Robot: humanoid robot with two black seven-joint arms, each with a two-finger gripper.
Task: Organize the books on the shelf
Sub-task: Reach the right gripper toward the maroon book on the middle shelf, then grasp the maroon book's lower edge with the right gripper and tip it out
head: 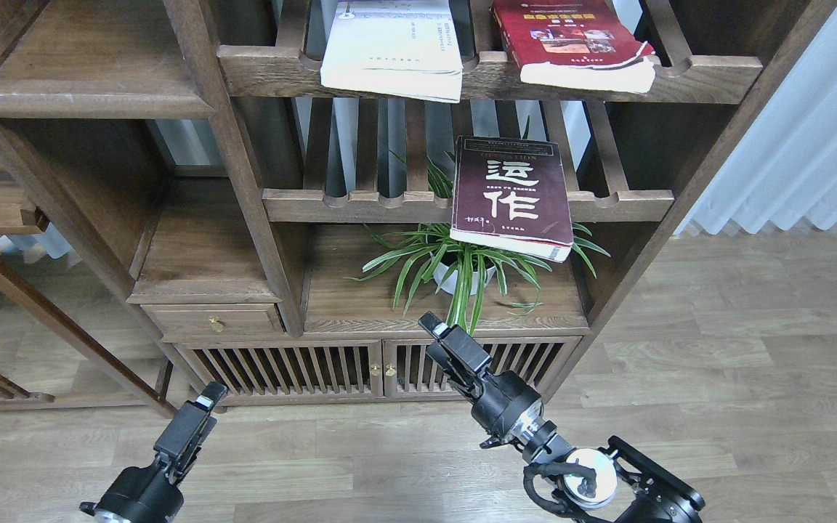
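Maroon book [511, 196] overhangs the rack: stiff, heavyish; you pinch its lower edge. Both grippers' [439, 326] finger spread: can't tell.

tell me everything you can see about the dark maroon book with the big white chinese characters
The dark maroon paperback book with big white Chinese characters is thick, with a glossy cover, small white print and a pale page block along its lower edge. It lies closed, cover up, on the middle slatted wooden rack, skewed slightly, its near end jutting past the notched front rail above the green potted plant. Neither gripper touches it.
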